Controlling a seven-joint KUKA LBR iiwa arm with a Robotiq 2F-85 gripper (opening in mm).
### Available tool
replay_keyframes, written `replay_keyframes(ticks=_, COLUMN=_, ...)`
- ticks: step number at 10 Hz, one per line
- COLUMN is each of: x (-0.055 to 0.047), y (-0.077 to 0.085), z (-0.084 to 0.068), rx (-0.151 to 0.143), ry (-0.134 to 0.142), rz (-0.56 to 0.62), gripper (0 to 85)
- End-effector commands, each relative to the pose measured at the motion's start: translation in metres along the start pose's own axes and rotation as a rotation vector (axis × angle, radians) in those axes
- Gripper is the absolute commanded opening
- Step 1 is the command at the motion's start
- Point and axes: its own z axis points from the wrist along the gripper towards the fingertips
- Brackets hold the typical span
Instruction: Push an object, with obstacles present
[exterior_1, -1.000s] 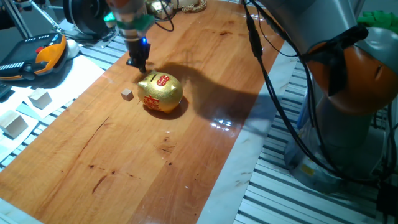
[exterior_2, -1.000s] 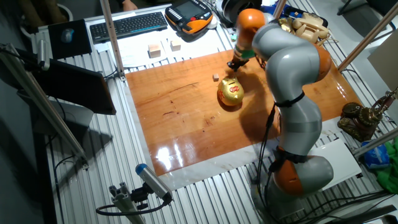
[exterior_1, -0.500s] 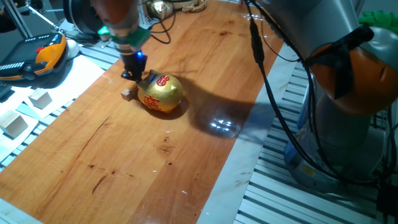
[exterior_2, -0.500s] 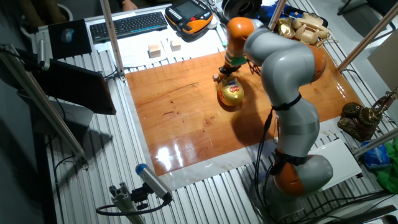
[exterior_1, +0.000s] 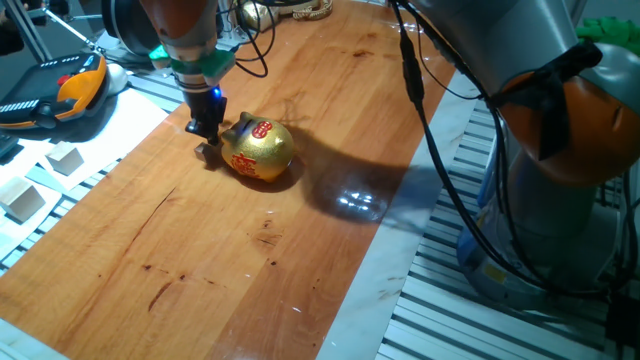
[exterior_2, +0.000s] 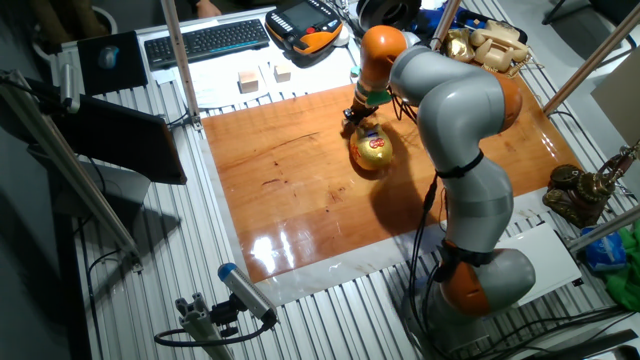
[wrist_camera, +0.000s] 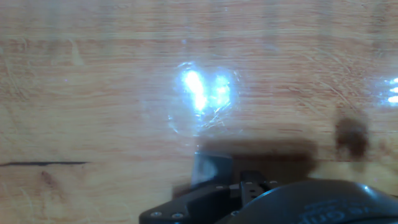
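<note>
The obstacle, a shiny gold piggy bank (exterior_1: 260, 150) with red markings, sits on the wooden table (exterior_1: 200, 250); the other fixed view also shows this piggy bank (exterior_2: 372, 148). My gripper (exterior_1: 207, 148) stands with its dark fingertips down at the table, right against the pig's left side, and its fingers look pressed together. From the other side the gripper (exterior_2: 352, 116) is just behind the pig. The object, the tiny cube, is partly hidden by the fingertips. The hand view is blurred wood with a glare spot.
Pale wooden blocks (exterior_1: 65, 158) (exterior_1: 22, 198) lie off the table's left edge. An orange and black pendant (exterior_1: 60, 90) rests beyond them. A keyboard (exterior_2: 205, 40) lies at the back. My arm's cable (exterior_1: 440, 150) hangs along the right edge.
The gripper moved left and forward from behind the pig to the pig's left side. The cube, seen beside the pig earlier, is now partly covered by the fingertips.
</note>
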Motion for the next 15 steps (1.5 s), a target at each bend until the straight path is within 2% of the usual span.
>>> replay_keyframes(ticks=1, x=0.0003, y=0.0003, z=0.0, rx=0.0, ry=0.0, rz=-0.003, gripper=0.0)
replay_keyframes(ticks=4, x=0.0005, y=0.0005, z=0.0001, rx=0.022, ry=-0.008, rz=-0.002, gripper=0.0)
replay_keyframes(ticks=6, x=0.0005, y=0.0005, z=0.0001, rx=0.013, ry=-0.015, rz=-0.002, gripper=0.0)
replay_keyframes(ticks=9, x=0.0005, y=0.0005, z=0.0001, rx=0.036, ry=-0.021, rz=-0.013, gripper=0.0)
replay_keyframes(ticks=10, x=0.0005, y=0.0005, z=0.0001, rx=0.003, ry=-0.004, rz=-0.017, gripper=0.0)
replay_keyframes(ticks=12, x=0.0005, y=0.0005, z=0.0001, rx=-0.011, ry=0.021, rz=-0.048, gripper=0.0)
replay_keyframes(ticks=13, x=0.0005, y=0.0005, z=0.0001, rx=0.002, ry=0.026, rz=-0.083, gripper=0.0)
replay_keyframes(ticks=15, x=0.0005, y=0.0005, z=0.0001, rx=0.031, ry=0.01, rz=-0.075, gripper=0.0)
